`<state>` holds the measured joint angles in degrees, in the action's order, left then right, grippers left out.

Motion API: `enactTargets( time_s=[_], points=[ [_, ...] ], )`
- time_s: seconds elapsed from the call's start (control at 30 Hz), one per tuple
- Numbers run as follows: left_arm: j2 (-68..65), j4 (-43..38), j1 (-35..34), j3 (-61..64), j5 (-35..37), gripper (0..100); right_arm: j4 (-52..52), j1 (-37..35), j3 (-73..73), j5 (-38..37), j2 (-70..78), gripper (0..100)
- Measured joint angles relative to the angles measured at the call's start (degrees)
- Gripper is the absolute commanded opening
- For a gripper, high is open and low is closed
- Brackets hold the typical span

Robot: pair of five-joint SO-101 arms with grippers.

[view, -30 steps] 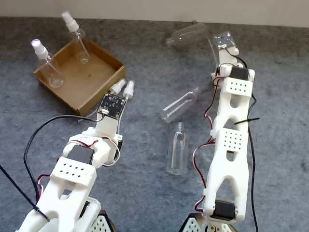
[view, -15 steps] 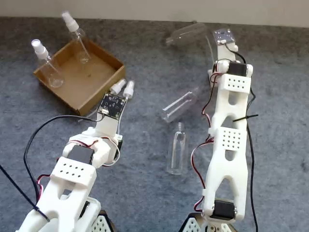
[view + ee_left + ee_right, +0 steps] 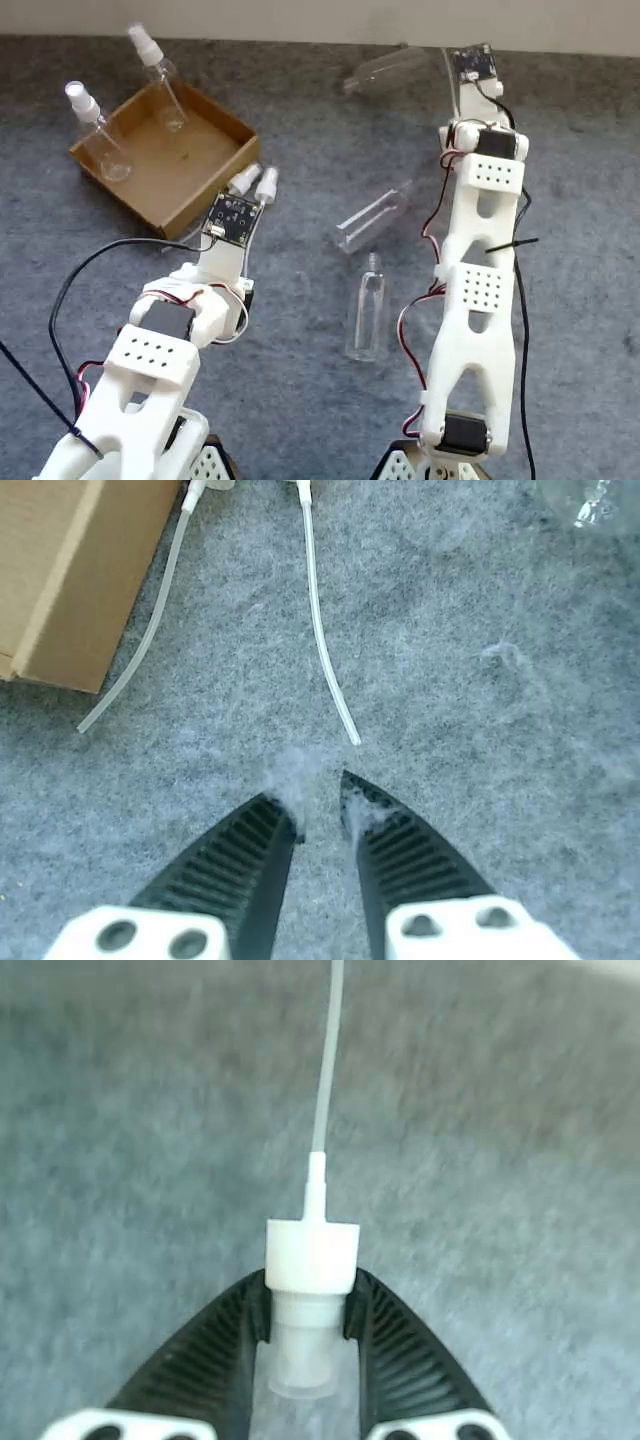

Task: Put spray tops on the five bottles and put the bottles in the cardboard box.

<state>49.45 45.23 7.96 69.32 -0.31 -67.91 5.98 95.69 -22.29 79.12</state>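
Farthest left, two clear plastic bottles with white spray tops (image 3: 102, 138) are stood in the open brown cardboard box (image 3: 210, 190). Two loose white spray tops (image 3: 256, 181) are laid just beside it, ahead of the left gripper (image 3: 318, 795), which is slightly parted and empty. Three clear uncapped bottles (image 3: 367, 308) are laid on the grey tabletop (image 3: 300, 330). A white spray top with a dip tube (image 3: 311, 1252) is clamped in the right gripper (image 3: 311, 1292), seemingly near the farthest bottle.

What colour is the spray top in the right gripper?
The spray top is white; the right wrist view shows it best.
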Motion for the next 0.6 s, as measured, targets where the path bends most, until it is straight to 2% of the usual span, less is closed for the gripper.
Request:
enactTargets(
  time_s=[0.17,0.27,0.47,0.6],
  points=[
    [0.0,0.0,0.0,0.0,0.0,1,13.2,0.1,0.0,0.0,2.8,0.9],
    [0.0,0.0,0.0,0.1,0.0,1,16.6,-0.1,-0.1,0.0,5.6,0.9],
    [0.0,0.0,0.0,0.1,0.0,1,17.1,-2.2,-0.1,-0.4,7.2,0.9],
    [0.0,0.0,0.0,0.1,0.0,1,12.5,-6.5,-0.1,-10.5,7.2,0.9]
  ],
)
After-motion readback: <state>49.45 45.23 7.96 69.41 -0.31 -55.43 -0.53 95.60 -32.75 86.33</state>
